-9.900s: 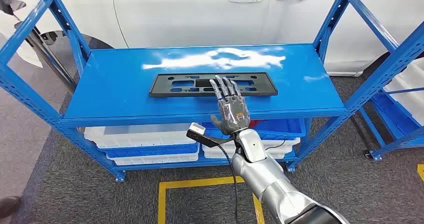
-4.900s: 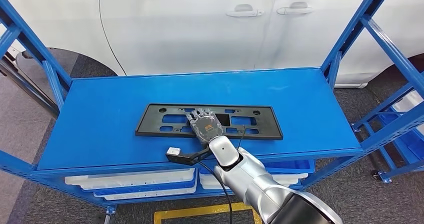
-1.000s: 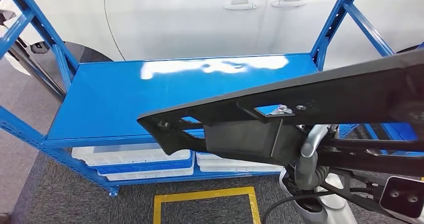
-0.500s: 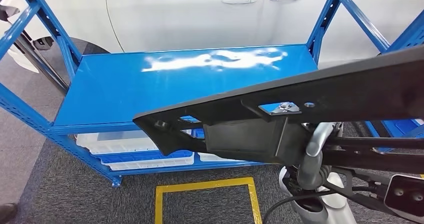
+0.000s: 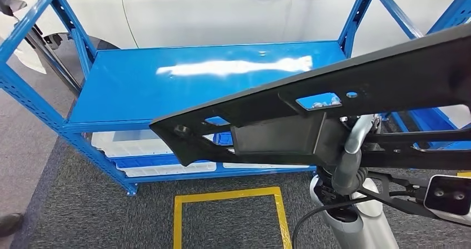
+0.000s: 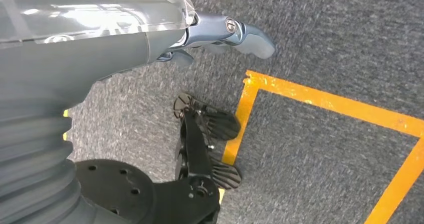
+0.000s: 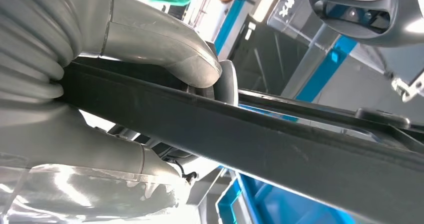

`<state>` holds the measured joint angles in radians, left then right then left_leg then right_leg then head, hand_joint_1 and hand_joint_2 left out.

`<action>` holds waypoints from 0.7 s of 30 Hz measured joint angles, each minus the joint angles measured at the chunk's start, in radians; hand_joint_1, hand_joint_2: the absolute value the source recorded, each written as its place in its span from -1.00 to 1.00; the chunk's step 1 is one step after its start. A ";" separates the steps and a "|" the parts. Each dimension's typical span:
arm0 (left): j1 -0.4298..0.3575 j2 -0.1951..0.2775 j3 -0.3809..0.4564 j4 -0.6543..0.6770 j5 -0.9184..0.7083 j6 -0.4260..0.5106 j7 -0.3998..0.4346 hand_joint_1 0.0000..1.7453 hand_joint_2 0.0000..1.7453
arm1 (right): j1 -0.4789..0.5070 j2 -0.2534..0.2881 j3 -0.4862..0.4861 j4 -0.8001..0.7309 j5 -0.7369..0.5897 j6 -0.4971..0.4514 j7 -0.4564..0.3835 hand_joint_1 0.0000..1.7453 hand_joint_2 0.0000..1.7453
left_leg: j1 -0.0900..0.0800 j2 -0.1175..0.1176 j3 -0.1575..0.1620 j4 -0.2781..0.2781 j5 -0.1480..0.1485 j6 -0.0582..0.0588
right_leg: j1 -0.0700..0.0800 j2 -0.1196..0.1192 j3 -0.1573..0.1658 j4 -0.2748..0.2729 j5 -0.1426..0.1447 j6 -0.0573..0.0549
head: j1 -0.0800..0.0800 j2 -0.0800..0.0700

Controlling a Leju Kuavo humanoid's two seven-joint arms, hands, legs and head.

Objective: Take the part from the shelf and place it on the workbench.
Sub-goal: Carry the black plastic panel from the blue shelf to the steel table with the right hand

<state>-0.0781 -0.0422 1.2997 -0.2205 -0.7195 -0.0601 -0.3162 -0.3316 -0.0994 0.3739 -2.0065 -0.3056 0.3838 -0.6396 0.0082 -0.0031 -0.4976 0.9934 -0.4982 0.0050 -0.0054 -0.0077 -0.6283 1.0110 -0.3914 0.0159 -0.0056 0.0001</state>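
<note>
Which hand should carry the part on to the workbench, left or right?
Right. The right hand already grips the black plastic part, lifted clear of the blue shelf. The left hand hangs over the carpet, holding nothing.

The long black plate (image 5: 344, 101) gripped by the right hand (image 7: 150, 49) spans the head view from 9 to 3 o'clock, blocking the way forward there. Beyond it at 12 o'clock the blue shelf (image 5: 166, 85) top lies bare, fenced by uprights (image 5: 355, 15) at 10 and 2 o'clock. The left hand (image 6: 215, 34) hangs above open carpet (image 6: 320, 44).
</note>
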 joint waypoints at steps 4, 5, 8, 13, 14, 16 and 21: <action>-0.002 -0.001 0.000 0.000 -0.002 0.000 0.000 -1.00 1.00 | 0.000 -0.005 -0.013 0.005 -0.006 0.013 -0.003 1.00 1.00 | 0.002 0.007 -0.034 -0.005 0.036 0.027 | -0.006 0.005 -0.062 0.162 -0.134 0.020 | 0.003 0.000; -0.002 0.000 0.000 0.000 -0.002 0.000 0.000 -1.00 1.00 | 0.001 -0.006 -0.015 0.007 -0.005 0.015 -0.003 1.00 1.00 | 0.001 0.007 -0.046 -0.004 0.045 0.028 | -0.007 0.005 -0.083 0.230 -0.172 0.023 | 0.003 0.000; -0.001 0.000 0.000 0.000 -0.003 0.001 0.000 -1.00 1.00 | 0.003 -0.007 -0.019 0.012 -0.005 0.020 -0.003 1.00 1.00 | -0.002 0.008 -0.079 0.002 0.065 0.025 | -0.008 0.005 -0.055 0.261 -0.167 0.024 | 0.003 0.000; -0.001 -0.002 0.000 0.000 -0.005 0.000 0.000 -1.00 1.00 | 0.001 -0.007 -0.022 0.012 -0.005 0.024 -0.005 1.00 1.00 | -0.006 0.006 -0.105 0.012 0.089 0.005 | 0.003 0.006 0.119 -0.010 -0.110 -0.002 | 0.003 0.000; -0.001 -0.002 0.000 0.000 -0.006 0.000 0.000 -1.00 1.00 | 0.001 -0.007 -0.024 0.012 -0.005 0.025 -0.007 1.00 1.00 | -0.006 0.006 -0.106 0.011 0.095 -0.001 | 0.004 0.006 0.114 -0.010 -0.102 -0.007 | 0.004 0.000; 0.000 0.000 0.000 0.000 -0.008 0.000 0.000 -1.00 1.00 | 0.001 -0.007 -0.026 0.013 -0.005 0.025 -0.009 1.00 1.00 | -0.006 0.005 -0.115 0.019 0.089 -0.012 | -0.001 0.004 0.105 -0.018 -0.088 -0.023 | 0.005 0.000; 0.001 0.001 0.000 0.000 -0.012 0.000 0.000 -1.00 1.00 | 0.000 -0.007 -0.027 0.020 -0.005 0.027 -0.011 1.00 1.00 | 0.000 0.004 -0.197 0.268 -0.083 -0.031 | -0.003 0.000 0.056 -0.022 -0.046 -0.041 | 0.000 0.000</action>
<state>-0.0768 -0.0412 1.2997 -0.2205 -0.7313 -0.0599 -0.3162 -0.3315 -0.1068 0.3471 -1.9864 -0.3101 0.4105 -0.6504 0.0084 0.0005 -0.6942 1.2614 -0.5812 -0.0263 -0.0085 -0.0073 -0.5720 0.9891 -0.4372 -0.0250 -0.0053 0.0000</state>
